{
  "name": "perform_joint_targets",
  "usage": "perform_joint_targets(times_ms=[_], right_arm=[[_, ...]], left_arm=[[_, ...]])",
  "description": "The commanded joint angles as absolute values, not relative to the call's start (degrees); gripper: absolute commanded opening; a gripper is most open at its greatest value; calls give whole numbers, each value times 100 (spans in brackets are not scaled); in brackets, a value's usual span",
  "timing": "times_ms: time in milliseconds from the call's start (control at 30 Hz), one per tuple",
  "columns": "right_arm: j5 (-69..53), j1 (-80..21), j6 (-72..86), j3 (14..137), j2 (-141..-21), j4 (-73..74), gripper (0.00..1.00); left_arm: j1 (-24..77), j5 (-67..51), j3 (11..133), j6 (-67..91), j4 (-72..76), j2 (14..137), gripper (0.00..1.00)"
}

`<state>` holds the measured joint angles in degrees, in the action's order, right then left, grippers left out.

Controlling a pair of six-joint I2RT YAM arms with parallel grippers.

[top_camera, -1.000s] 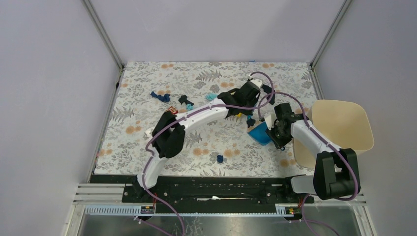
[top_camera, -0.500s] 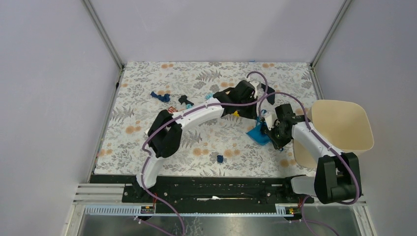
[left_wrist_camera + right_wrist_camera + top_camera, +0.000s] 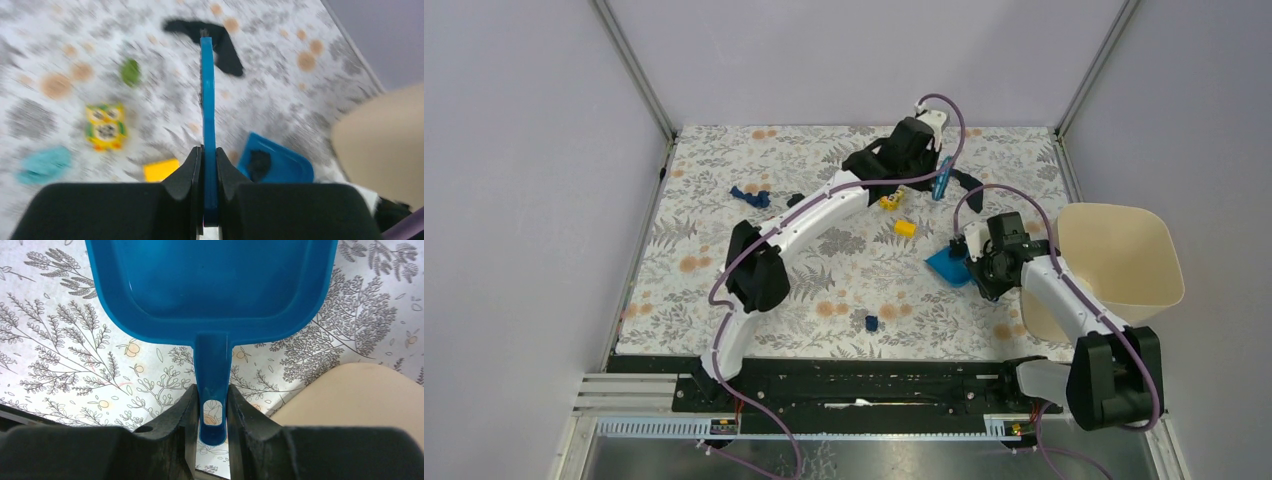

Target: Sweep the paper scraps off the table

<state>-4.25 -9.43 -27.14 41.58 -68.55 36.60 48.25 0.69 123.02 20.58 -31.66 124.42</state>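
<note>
My left gripper (image 3: 932,160) (image 3: 207,152) is shut on the blue handle of a brush (image 3: 940,185) (image 3: 207,100), held raised over the far part of the table (image 3: 724,250), black bristles (image 3: 220,42) pointing away. My right gripper (image 3: 977,268) (image 3: 212,405) is shut on the handle of the blue dustpan (image 3: 949,265) (image 3: 215,285), which lies on the cloth. A dark scrap (image 3: 259,162) lies in the pan. Dark blue scraps lie at the far left (image 3: 749,195) and near the front (image 3: 871,322). A cyan scrap (image 3: 45,164) and a green scrap (image 3: 130,71) show in the left wrist view.
A beige bin (image 3: 1119,255) (image 3: 360,395) stands on the table at its right edge beside the dustpan. A smooth yellow block (image 3: 905,228) (image 3: 160,170) and a yellow patterned owl toy (image 3: 889,202) (image 3: 105,126) lie left of the pan. Walls close in on three sides.
My left arm has lifted and swung the brush from beside the dustpan toward the far edge, uncovering the yellow block and toy. The right gripper and dustpan have barely shifted.
</note>
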Motion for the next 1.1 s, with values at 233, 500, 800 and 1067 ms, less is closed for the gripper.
perform_joint_targets(times_ms=[233, 500, 800, 1067], right_arm=[[-667, -932, -2446, 4605, -7684, 3355, 0], [-498, -932, -2526, 4578, -7752, 3383, 0], [-470, -924, -2395, 4497, -7852, 3311, 0], [-550, -623, -2404, 4938, -8061, 3674, 0]], left_arm=[[4605, 2468, 13832, -1202, -2842, 13902, 0], [4535, 2423, 13937, -2261, -1800, 14504, 0], [4542, 276, 13094, -1377, -1713, 14064, 0], [4746, -1048, 12245, -1059, -2163, 13382, 0]])
